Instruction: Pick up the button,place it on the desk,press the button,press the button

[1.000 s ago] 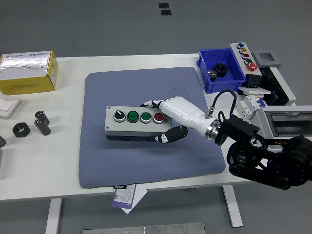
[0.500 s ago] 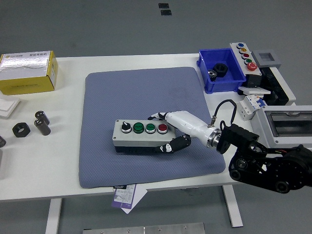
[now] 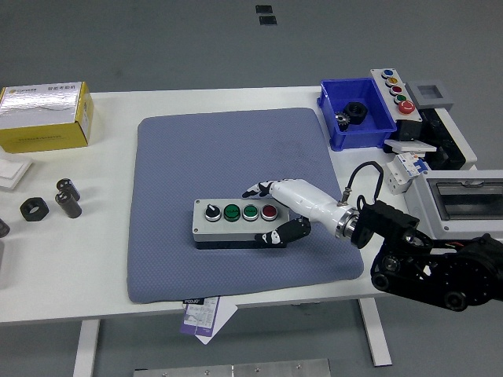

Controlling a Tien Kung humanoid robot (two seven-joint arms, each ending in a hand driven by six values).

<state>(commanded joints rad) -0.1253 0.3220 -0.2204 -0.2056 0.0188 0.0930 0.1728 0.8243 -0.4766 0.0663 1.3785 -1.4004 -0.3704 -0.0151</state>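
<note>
While the right hand (image 3: pixel 277 212) clasps the right end of the button box (image 3: pixel 237 221), its white fingers (image 3: pixel 259 189) lie over the far edge and its dark thumb (image 3: pixel 281 233) curls against the near side, so the hand is closed on the box. One such grey box lies flat on the blue-grey mat (image 3: pixel 196 165), toward the mat's near edge and right of its middle. Four controls sit in a row on its top: one black knob (image 3: pixel 212 212), two green buttons (image 3: pixel 232 211) and one red button (image 3: pixel 269 211). The mat covers the middle of the white table (image 3: pixel 110 267).

Near the table's far right corner stands one blue bin (image 3: pixel 357 118) holding a black part, and just beside it a second, narrow button panel (image 3: pixel 396 90) with five coloured buttons. Along the right edge sit a grey enclosure (image 3: pixel 464 200) and a white breaker (image 3: pixel 399 169). At the far left corner rests one yellow box (image 3: pixel 45 118). Nearer along the left edge lie two dark cylinders (image 3: pixel 68 198) and one black nut (image 3: pixel 34 209). One printed sheet (image 3: pixel 203 314) hangs over the near edge beneath the mat.
</note>
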